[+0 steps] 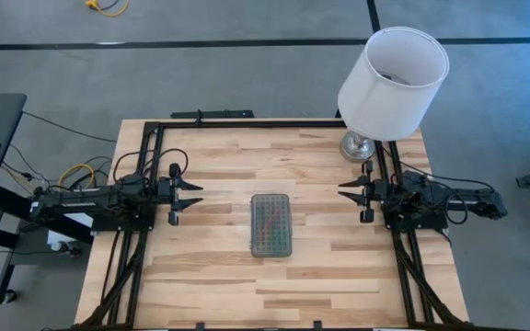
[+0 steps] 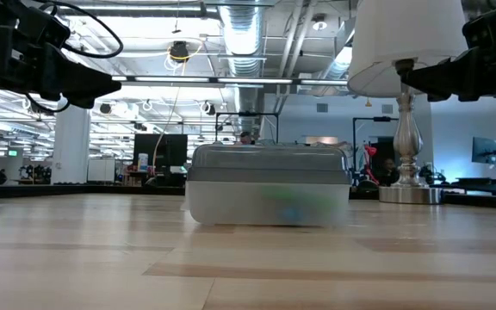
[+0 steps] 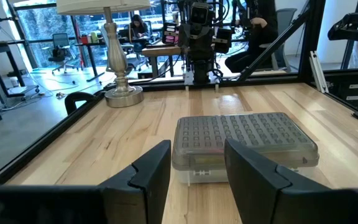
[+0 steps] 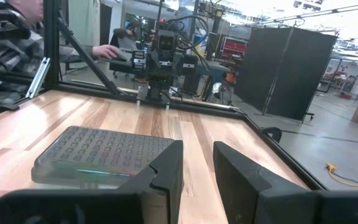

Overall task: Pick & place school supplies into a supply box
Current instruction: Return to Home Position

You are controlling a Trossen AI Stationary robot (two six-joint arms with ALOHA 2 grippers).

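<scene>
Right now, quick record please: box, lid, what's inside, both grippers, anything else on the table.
box: clear case, flat on the middle of the table, between the two grippers
lid: grey, dotted, shut
inside: faint coloured shapes through the wall; items cannot be told
left gripper: open, empty, apart from the box
right gripper: open, empty, apart from the box
other: lamp, white shade, at the table corner by the right arm

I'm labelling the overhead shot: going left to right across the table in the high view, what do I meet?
In order: left gripper → closed supply box at the table's middle → right gripper. The lamp overlaps the right gripper's span, so it is left out.
</scene>
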